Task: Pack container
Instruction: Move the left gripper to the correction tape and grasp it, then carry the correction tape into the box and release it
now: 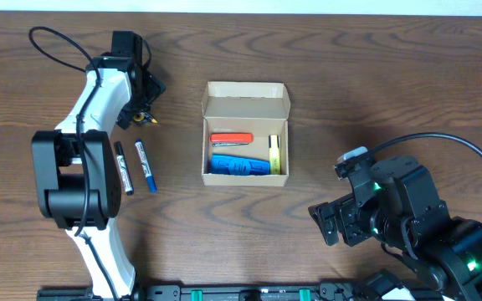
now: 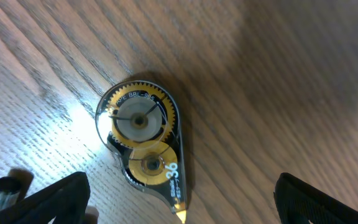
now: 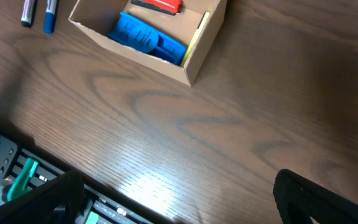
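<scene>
The tan cardboard container [image 1: 246,102] stands open at the table's middle, its flap lid folded back; it also shows in the right wrist view [image 3: 194,59]. Inside lie a red item [image 1: 230,139], a blue item [image 1: 239,165] and a yellow item [image 1: 274,153]. A yellow and black correction tape dispenser [image 2: 143,144] lies on the table between the fingers of my open left gripper [image 2: 179,202], left of the box [image 1: 146,110]. A black pen [image 1: 123,167] and a blue pen [image 1: 145,165] lie below it. My right gripper [image 3: 185,199] is open and empty at the front right.
The left arm's white links [image 1: 86,159] run along the left side of the table. A black rail with green parts [image 3: 23,174] lines the table's front edge. The right arm's dark body [image 1: 400,217] sits at the front right.
</scene>
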`<action>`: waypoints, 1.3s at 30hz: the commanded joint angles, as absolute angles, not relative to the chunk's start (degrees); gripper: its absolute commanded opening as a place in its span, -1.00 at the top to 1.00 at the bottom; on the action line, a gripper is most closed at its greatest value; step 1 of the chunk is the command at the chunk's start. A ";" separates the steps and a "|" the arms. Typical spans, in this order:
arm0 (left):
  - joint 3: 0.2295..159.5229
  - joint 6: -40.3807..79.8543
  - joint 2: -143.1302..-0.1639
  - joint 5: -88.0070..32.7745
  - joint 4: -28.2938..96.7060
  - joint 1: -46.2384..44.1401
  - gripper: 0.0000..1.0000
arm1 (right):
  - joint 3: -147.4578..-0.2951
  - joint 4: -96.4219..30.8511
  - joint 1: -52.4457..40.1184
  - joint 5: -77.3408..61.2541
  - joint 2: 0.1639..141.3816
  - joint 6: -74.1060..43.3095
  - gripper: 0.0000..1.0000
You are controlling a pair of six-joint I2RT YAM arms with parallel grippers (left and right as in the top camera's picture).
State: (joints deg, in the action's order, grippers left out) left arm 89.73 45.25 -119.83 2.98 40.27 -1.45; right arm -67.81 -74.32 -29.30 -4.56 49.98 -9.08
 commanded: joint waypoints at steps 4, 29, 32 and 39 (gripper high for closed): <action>90.74 46.37 -122.69 1.63 40.75 -0.30 -0.91 | -67.72 -74.39 -28.91 -4.95 49.89 -8.51 -0.99; 90.37 46.33 -125.36 1.96 40.05 0.40 -0.33 | -67.72 -74.39 -28.91 -4.95 49.89 -8.51 -0.99; 90.15 46.35 -125.36 1.93 40.03 0.40 -0.09 | -67.72 -74.39 -28.91 -4.95 49.89 -8.51 -0.99; 90.08 46.28 -125.36 1.93 40.32 0.40 0.23 | -67.72 -74.39 -28.91 -4.95 49.89 -8.51 -0.99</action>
